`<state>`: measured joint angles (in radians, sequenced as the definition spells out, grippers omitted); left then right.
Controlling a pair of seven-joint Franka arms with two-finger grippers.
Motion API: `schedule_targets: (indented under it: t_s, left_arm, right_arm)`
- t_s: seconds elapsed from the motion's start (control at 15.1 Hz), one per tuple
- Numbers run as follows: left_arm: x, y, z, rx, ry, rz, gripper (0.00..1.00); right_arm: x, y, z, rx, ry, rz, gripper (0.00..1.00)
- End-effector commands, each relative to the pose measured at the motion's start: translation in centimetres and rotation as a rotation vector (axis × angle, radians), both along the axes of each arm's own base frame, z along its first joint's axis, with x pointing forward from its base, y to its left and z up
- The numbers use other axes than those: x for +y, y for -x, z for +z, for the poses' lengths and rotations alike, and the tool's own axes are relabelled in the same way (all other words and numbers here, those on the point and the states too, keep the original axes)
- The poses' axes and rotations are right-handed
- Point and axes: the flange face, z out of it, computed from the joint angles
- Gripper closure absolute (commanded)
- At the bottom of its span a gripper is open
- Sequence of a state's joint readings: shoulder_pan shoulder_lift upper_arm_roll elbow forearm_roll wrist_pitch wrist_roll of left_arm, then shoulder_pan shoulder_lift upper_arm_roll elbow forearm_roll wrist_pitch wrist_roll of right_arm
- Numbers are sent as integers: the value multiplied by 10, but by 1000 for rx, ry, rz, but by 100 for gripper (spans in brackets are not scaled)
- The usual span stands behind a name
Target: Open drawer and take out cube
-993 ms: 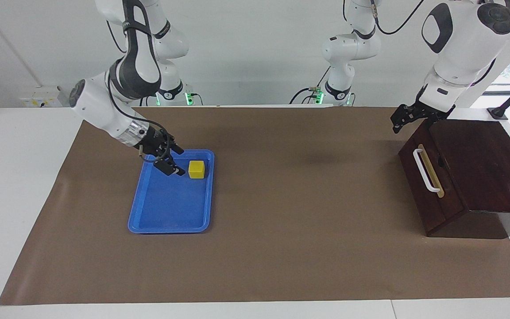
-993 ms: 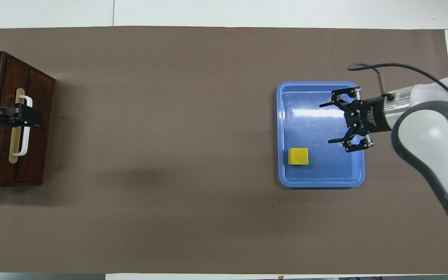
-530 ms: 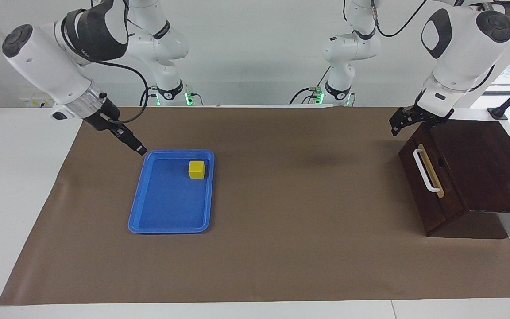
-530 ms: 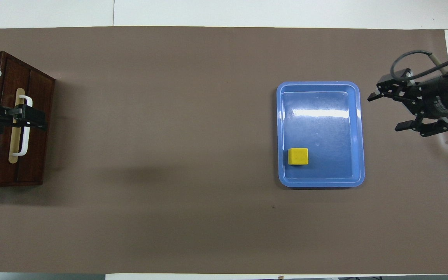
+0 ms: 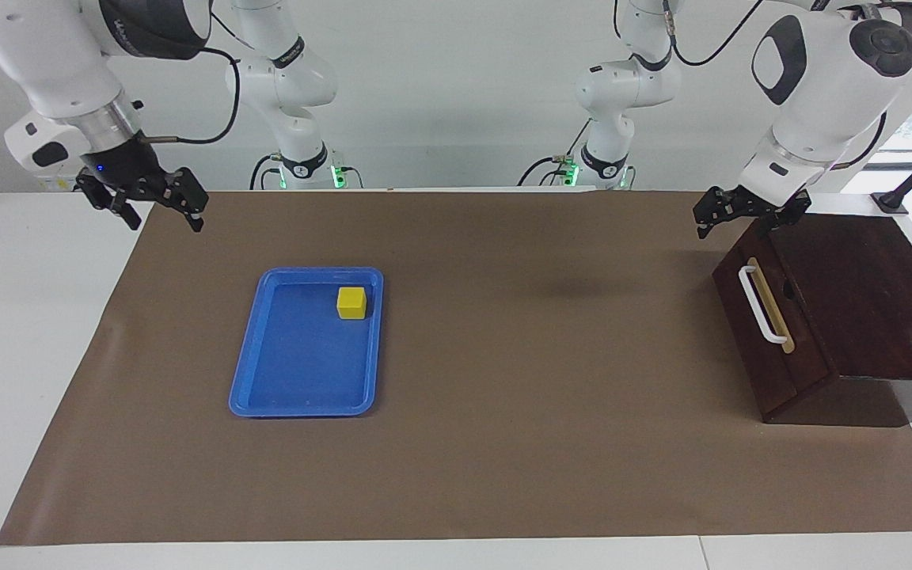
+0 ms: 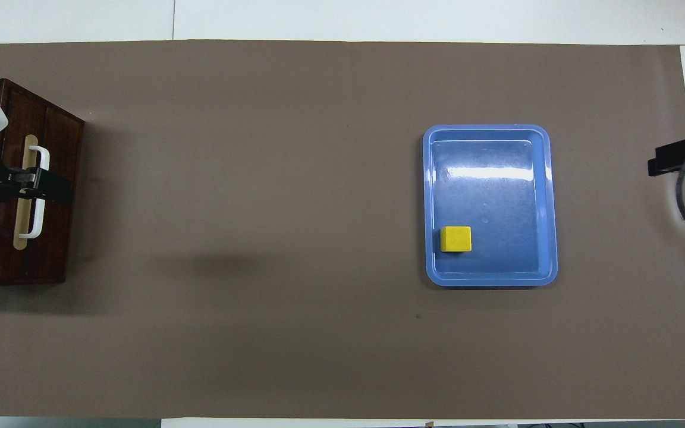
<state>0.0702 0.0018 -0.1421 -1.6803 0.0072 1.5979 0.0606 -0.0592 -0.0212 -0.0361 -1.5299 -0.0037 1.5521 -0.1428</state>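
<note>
A wide table covered by a brown mat [image 5: 503, 443] fills both views. In the facing view, a flat blue tray [image 5: 298, 396] lies left of the frame's centre, and the small yellow cube [image 5: 351, 302] sits inside it, in the tray's upper right corner, close to the rim and resting on the tray floor. In the overhead view the same cube [image 6: 456, 239] appears in the lower left corner of the tray [image 6: 491, 137], right of the frame's centre. The dark wooden drawer [image 5: 780, 332] stands at the right edge of the facing view, pushed shut, its white bar handle [image 5: 761, 304] on a tan strip facing the middle of the table. In the overhead view the drawer [image 6: 51, 249] is at the left edge. The left gripper [image 5: 716, 222] hangs in the air at the upper corner of the drawer box, above the handle's upper end and not touching it; its fingers are wide open and hold nothing. Seen from overhead it [image 6: 45, 190] overlaps the handle. The right gripper [image 5: 157, 207] is raised at the upper left of the facing view, over the mat's edge, well apart from the tray, fingers spread wide and empty; overhead, only its tip [image 6: 672, 163] shows at the right edge.
</note>
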Motion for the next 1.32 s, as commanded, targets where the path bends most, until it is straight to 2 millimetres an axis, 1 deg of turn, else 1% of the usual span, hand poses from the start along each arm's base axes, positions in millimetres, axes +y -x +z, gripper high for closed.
schedule_targets:
  t_s: [0.0,0.07,0.2,0.33,0.53,0.6,0.79,0.93,1.13,1.19,1.26]
  left_arm:
    - [2,-1,4,3,36,52,0]
    - [1,-1,4,3,36,52,0]
    - [-2,0,3,5,36,46,0]
    - [-2,0,3,5,36,43,0]
    - [-6,0,3,5,37,32,0]
    - [-6,0,4,2,36,35,0]
    - [-5,0,4,2,36,38,0]
    - [-5,0,6,-3,37,35,0]
    - [-4,3,10,-8,34,43,0]
    - [-4,4,10,-8,34,43,0]
    - [-1,4,13,-12,34,48,0]
  right_arm:
    - [-6,7,4,52,2,74,0]
    - [-6,11,4,70,0,76,0]
    - [-3,18,-7,129,-9,74,0]
    - [-6,13,-23,145,-6,63,0]
    - [-8,6,-41,129,4,22,0]
    - [-8,5,-43,121,12,22,0]
    - [-15,6,-33,113,14,9,0]
    - [-13,11,-32,139,12,8,0]
    - [-11,16,-35,158,10,8,0]
    - [-12,20,-35,159,9,4,0]
    - [-10,29,-31,155,11,2,0]
